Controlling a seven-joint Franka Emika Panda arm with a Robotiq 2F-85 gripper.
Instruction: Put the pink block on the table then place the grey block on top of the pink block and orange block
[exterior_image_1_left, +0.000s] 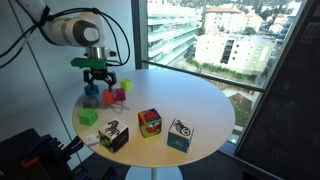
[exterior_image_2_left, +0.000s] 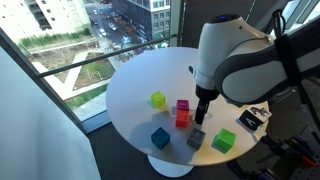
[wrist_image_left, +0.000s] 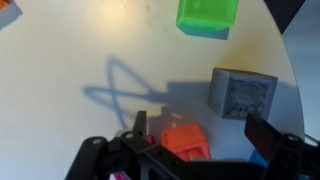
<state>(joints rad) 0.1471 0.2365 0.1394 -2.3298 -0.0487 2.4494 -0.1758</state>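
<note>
The pink block (exterior_image_2_left: 183, 104) and the orange block (exterior_image_2_left: 182, 118) stand close together on the round white table (exterior_image_2_left: 135, 80); I cannot tell whether they touch. The grey block (exterior_image_2_left: 196, 138) lies a little nearer the table's edge. My gripper (exterior_image_2_left: 203, 108) hangs open and empty just above this group. In the wrist view the orange block (wrist_image_left: 187, 140) lies between the open fingers (wrist_image_left: 200, 130), and the grey block (wrist_image_left: 243, 92) is beyond one finger. The pink block is almost hidden behind the gripper body. In an exterior view the pink block (exterior_image_1_left: 118, 96) shows below the gripper (exterior_image_1_left: 97, 78).
A blue block (exterior_image_2_left: 160, 137), a green block (exterior_image_2_left: 224, 140) and a yellow-green block (exterior_image_2_left: 158, 99) lie around the group. Three larger patterned cubes (exterior_image_1_left: 149, 122) stand near the table's edge (exterior_image_1_left: 200, 140). Windows are behind the table.
</note>
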